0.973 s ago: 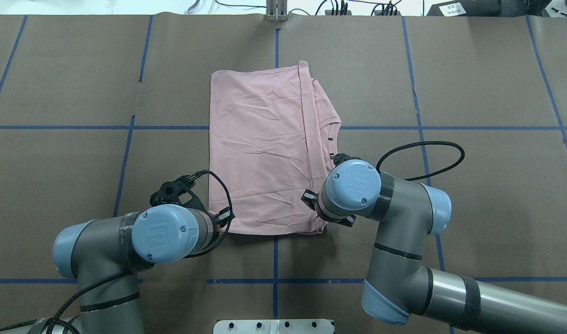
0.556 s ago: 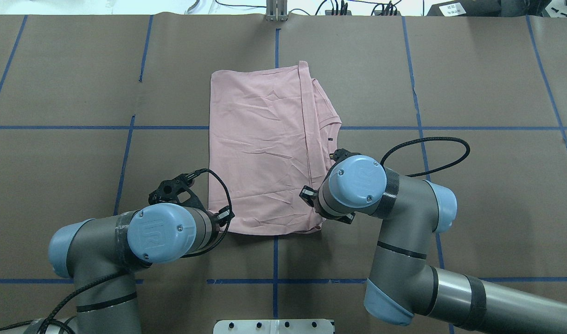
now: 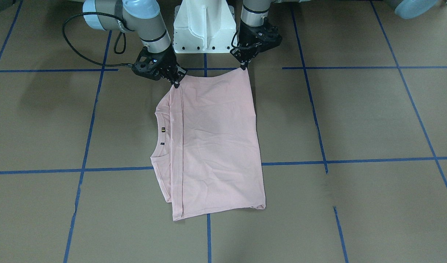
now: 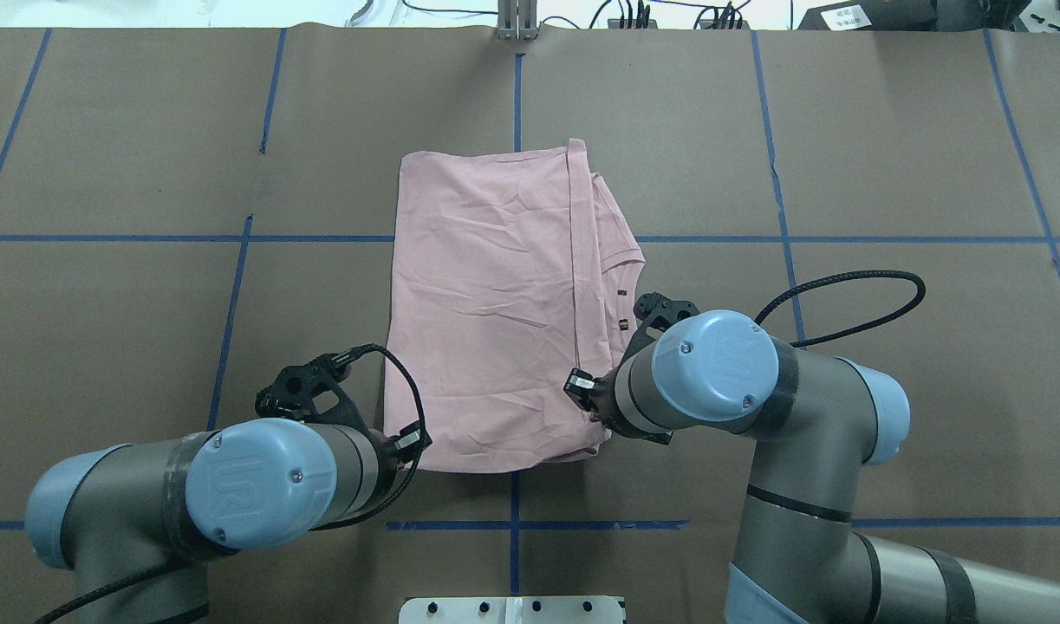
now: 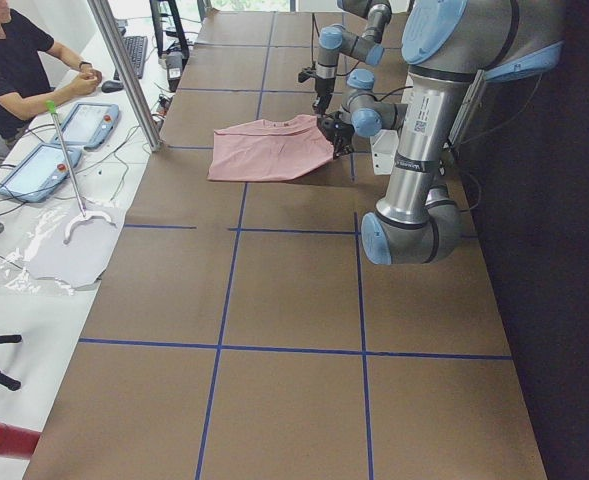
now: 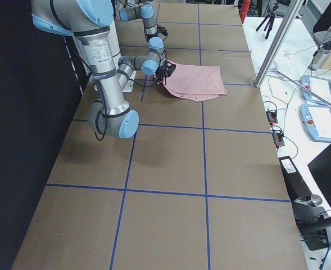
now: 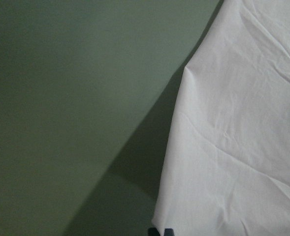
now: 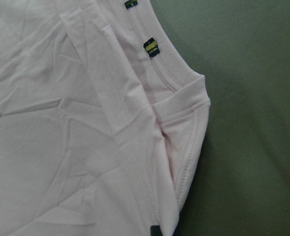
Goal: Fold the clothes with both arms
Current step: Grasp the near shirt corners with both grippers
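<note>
Lying across the middle of the brown counter [image 4: 148, 173], a pale pink T-shirt [image 4: 486, 312] is seen folded into a rough rectangle, plain side up. Its ribbed neckline [image 3: 158, 146] and a folded layer are shown along the robot's right side. Two small black tags [image 8: 151, 47] are picked out at the collar by the right wrist camera.

The two corners nearest the white pedestal base [image 3: 203, 25] are both taken. The left fingers [image 3: 246, 60] are closed to a narrow point on the left near corner, with cloth pinched between the tips. The right fingers [image 3: 173, 78] are likewise clamped on the right near corner, beside the vertical fold seam.

A dark shadow is thrown under the cloth in the left wrist view, so that corner is held just off the counter. From the side cameras the near edge is seen raised a little, while the far edge rests flat.

The left arm [image 4: 261, 481] is bent low at the near left and the right arm [image 4: 716, 373] is angled in from the near right. The shirt is crossed underneath by blue tape lines [image 4: 235, 238].
</note>
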